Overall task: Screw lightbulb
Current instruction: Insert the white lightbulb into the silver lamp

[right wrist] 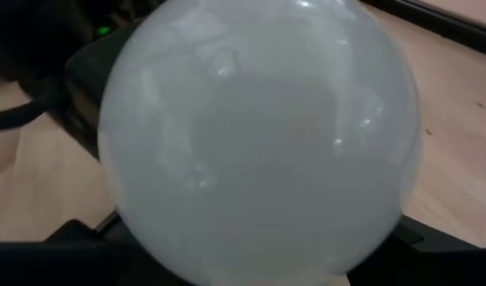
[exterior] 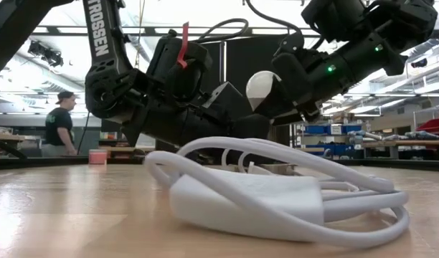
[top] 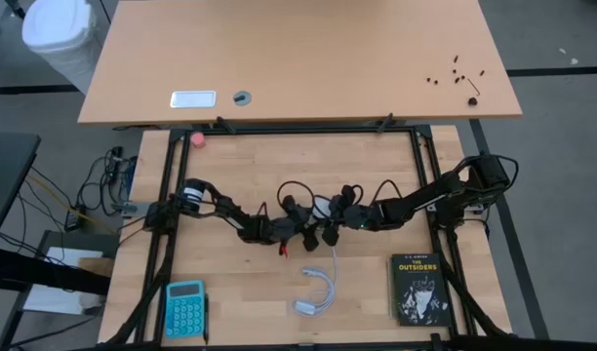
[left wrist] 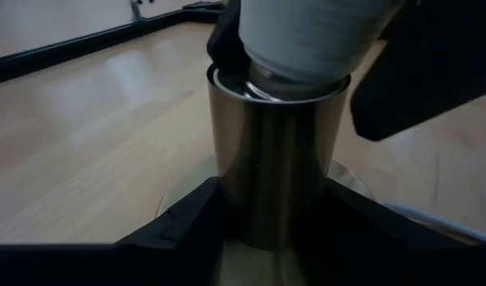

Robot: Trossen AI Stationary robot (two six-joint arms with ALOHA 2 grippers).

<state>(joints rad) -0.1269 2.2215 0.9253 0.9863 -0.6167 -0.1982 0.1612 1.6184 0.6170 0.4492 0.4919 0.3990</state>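
Wooden counter (top: pixel 377 283); left gripper (left wrist: pixel 267 230) fingers clamp metal socket (left wrist: pixel 279 151); right gripper (right wrist: pixel 251 270) fingers clamp lightbulb (right wrist: pixel 259 135), its base entering the socket top.

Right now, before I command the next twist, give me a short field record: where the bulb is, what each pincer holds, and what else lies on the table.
bulb: white frosted pear-shaped lightbulb, its base entering the socket mouth
socket: metallic cylindrical socket, upright at mid-table
left pincer: shut on the socket's lower body
right pincer: shut on the bulb
cord: white coiled cord, lying nearer the front edge
other items: teal calculator; black paperback book
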